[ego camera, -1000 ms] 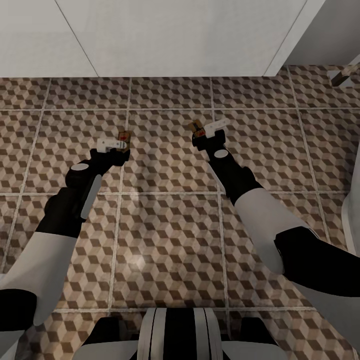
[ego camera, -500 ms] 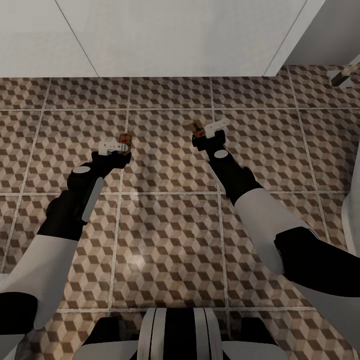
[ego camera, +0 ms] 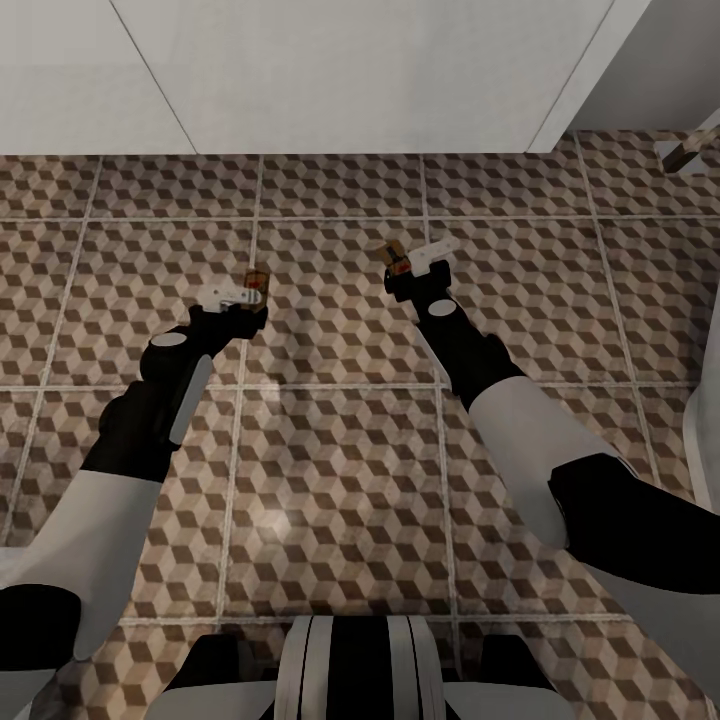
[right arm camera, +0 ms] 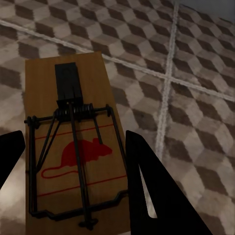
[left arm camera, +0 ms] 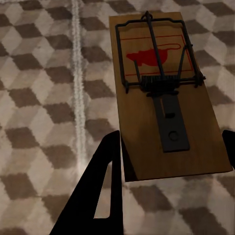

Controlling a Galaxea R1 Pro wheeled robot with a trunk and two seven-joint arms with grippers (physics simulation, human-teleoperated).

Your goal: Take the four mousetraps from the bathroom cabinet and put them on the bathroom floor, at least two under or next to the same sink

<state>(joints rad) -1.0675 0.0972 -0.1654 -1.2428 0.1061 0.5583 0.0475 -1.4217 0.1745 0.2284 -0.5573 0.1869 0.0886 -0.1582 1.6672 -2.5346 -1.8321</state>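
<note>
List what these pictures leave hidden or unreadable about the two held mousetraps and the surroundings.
- Left mousetrap: sides partly hidden behind the left gripper fingers, left wrist view.
- Right mousetrap: near end cut by the frame edge, right wrist view.
- Both traps in head view: too small to read the wires.
- Object at the head view's right edge: cut off, unidentifiable.

brown mousetrap [left arm camera: 166, 98] (red mouse print), brown-beige cube-patterned bathroom floor [ego camera: 340, 460].
</note>
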